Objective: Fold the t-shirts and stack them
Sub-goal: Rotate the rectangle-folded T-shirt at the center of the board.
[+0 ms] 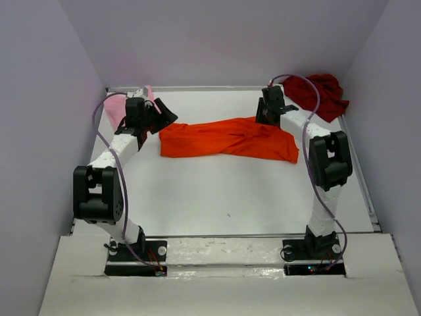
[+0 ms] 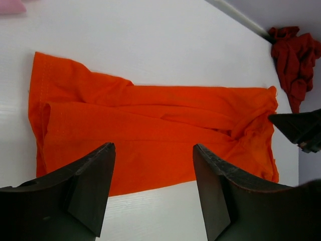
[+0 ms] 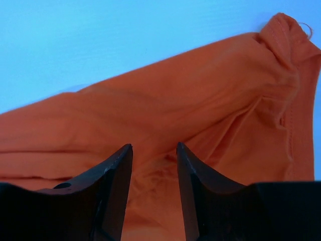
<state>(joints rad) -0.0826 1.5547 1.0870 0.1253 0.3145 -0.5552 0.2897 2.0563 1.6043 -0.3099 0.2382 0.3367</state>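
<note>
The bright orange t-shirt lies as a long folded band across the back half of the table. My left gripper hovers open over the band's left end, with nothing between its fingers. At the right end, my right gripper stands with its jaws apart just above the rumpled orange cloth, not pinching it. The light pink t-shirt lies bunched at the back left, behind the left arm. The dark red t-shirt is crumpled in the back right corner.
Pale walls close in the white table on the left, right and back. A metal rail runs along the far edge, and another along the right edge. Both arm bases sit at the near edge.
</note>
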